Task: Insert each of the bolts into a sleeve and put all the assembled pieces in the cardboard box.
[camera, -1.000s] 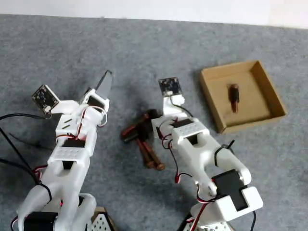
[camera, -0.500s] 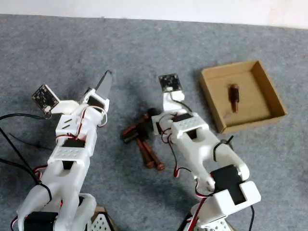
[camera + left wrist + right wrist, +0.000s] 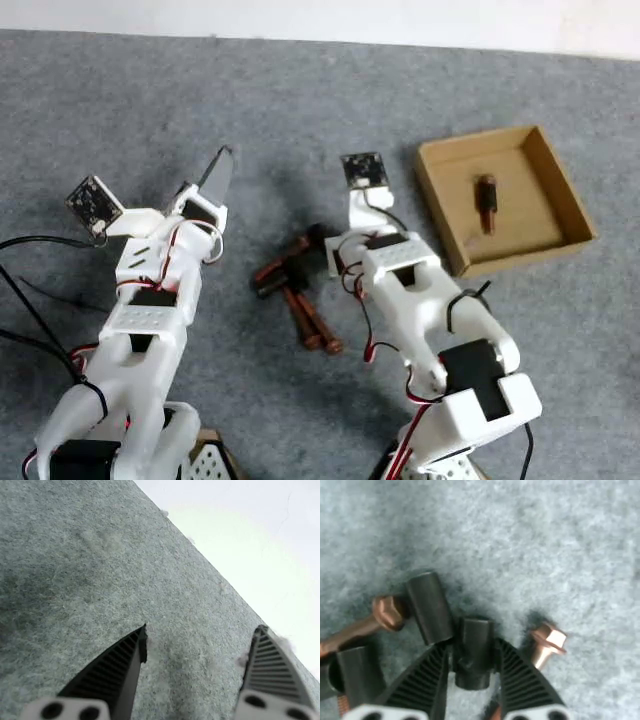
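Right tool [image 3: 471, 646] grips a dark sleeve [image 3: 473, 630], partly hidden; left tool [image 3: 202, 628] gapes wide.

In the high view we find the cardboard box [image 3: 525, 195] at the right of the frame, above centre, with one assembled piece [image 3: 486, 203] lying inside it near its middle. The heap of bolts and sleeves [image 3: 295, 280] lies at the centre of the frame, left of the box and well apart from it, between the two arms. The left gripper [image 3: 216, 172] sits upper left of the heap, apart from it. At the heap's right edge the right gripper [image 3: 471, 647] has a sleeve [image 3: 472, 655] between its fingers. A second sleeve [image 3: 429, 607] touches that one, with a bolt [image 3: 387, 614] against its other side.
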`<act>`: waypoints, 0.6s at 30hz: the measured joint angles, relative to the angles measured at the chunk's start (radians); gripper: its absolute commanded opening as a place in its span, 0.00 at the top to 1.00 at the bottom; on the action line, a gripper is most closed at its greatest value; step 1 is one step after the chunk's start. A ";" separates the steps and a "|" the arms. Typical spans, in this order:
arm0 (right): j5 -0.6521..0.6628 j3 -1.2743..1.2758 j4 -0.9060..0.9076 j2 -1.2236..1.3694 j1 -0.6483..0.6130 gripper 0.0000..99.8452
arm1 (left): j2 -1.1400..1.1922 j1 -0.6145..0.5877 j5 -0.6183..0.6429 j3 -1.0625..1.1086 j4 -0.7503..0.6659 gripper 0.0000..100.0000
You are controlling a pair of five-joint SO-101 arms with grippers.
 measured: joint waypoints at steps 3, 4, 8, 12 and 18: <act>0.000 0.000 0.000 -0.011 0.000 0.99 | 0.000 0.000 0.000 0.000 0.000 0.69; 0.000 0.000 0.000 -0.028 0.002 0.99 | 0.000 0.000 0.000 0.000 0.000 0.69; 0.020 0.034 -0.017 -0.097 0.017 0.99 | 0.000 0.000 0.000 0.000 0.000 0.69; 0.032 0.180 -0.155 -0.201 0.034 0.99 | 0.000 0.000 0.000 0.000 0.000 0.69; 0.032 0.350 -0.308 -0.358 0.034 0.99 | 0.000 0.000 0.000 0.000 0.000 0.69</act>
